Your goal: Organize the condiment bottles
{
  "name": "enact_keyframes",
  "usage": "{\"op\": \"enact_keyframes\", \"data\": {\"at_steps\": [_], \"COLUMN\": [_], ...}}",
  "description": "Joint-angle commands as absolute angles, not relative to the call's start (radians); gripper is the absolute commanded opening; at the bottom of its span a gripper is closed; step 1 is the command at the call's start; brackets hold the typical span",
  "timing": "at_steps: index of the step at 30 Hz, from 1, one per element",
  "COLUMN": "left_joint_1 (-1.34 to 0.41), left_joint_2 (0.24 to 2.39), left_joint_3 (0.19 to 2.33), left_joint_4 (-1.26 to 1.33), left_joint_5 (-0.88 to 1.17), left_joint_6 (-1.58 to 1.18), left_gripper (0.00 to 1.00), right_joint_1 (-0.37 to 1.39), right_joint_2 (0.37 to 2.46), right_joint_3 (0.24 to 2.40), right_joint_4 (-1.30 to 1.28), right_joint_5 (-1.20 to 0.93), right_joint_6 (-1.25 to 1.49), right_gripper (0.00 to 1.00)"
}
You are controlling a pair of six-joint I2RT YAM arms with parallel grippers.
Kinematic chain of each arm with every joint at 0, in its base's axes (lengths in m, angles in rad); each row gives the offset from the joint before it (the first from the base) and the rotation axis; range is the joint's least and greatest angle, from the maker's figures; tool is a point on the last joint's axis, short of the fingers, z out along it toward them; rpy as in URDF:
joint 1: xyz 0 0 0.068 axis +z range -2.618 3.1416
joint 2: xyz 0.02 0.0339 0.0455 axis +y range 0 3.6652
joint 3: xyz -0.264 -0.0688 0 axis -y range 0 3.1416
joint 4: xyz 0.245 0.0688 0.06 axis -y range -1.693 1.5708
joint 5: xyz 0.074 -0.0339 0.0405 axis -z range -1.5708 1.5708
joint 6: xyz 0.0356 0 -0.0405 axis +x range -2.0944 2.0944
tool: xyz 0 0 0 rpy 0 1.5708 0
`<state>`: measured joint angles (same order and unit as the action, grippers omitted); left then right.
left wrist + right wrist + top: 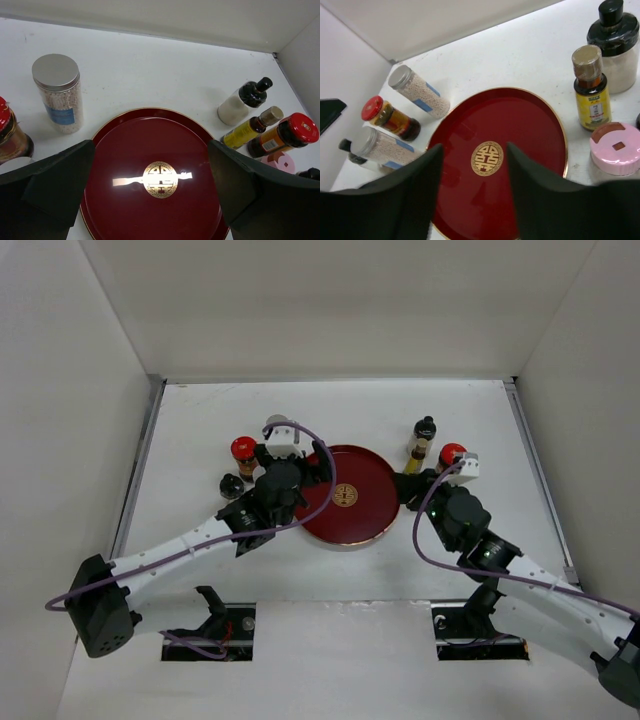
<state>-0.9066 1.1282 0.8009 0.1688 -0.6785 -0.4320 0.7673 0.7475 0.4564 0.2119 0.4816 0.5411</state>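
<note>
L hand (150, 192) & R hand (475, 167): fingers apart, over red tray (125, 150). Silver-cap jar (59, 95) of white granules on counter (150, 65) ahead-left of L hand; amber yellow-label bottle (590, 92) ahead-right of R hand.

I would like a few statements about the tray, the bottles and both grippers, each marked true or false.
1. The red tray has no bottle on it. True.
2. The pink-capped jar stands on the tray. False: it stands on the table, beside the tray.
3. The left gripper is shut on a bottle. False: it is open over the tray and holds nothing.
4. The right gripper is open. True.
5. The yellow-labelled bottle stands next to the black-capped bottle. True.
</note>
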Motion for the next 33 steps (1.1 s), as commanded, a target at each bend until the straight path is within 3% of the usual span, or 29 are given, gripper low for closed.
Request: {"op": "enact_keyframes", "data": {"at_steps": [1, 3, 6, 20, 24, 25, 27, 30, 33], "left_joint_1": [-0.92, -0.926, -0.938, -1.012, -1.015, -1.015, -1.018, -1.009, -1.004], "left_joint_2": [1.118, 1.115, 1.108, 1.196, 1.252, 1.262, 1.285, 1.319, 1.336], "left_joint_3": [0.801, 0.789, 0.769, 0.657, 0.623, 0.623, 0.615, 0.601, 0.588], "left_joint_4": [0.205, 0.236, 0.27, 0.509, 0.571, 0.574, 0.578, 0.612, 0.647], "left_joint_5": [-0.667, -0.657, -0.606, -0.396, -0.351, -0.339, -0.313, -0.289, -0.247], "left_joint_6": [-0.446, -0.428, -0.408, -0.4, -0.437, -0.439, -0.44, -0.445, -0.452], "left_gripper": [1.0, 1.0, 1.0, 0.98, 0.46, 0.41, 0.35, 0.34, 0.43], "right_joint_1": [0.775, 0.775, 0.775, 0.618, 0.558, 0.538, 0.507, 0.447, 0.38], "right_joint_2": [0.746, 0.738, 0.736, 0.805, 0.854, 0.868, 0.891, 0.929, 0.977], "right_joint_3": [0.521, 0.532, 0.548, 0.735, 0.788, 0.798, 0.802, 0.808, 0.811], "right_joint_4": [0.201, 0.172, 0.157, -0.07, -0.141, -0.153, -0.16, -0.17, -0.164], "right_joint_5": [0.498, 0.517, 0.522, 0.519, 0.546, 0.551, 0.561, 0.58, 0.566], "right_joint_6": [0.537, 0.545, 0.546, 0.502, 0.479, 0.474, 0.472, 0.462, 0.462], "right_gripper": [0.42, 0.29, 0.19, 0.16, 0.26, 0.3, 0.42, 0.54, 0.68]}}
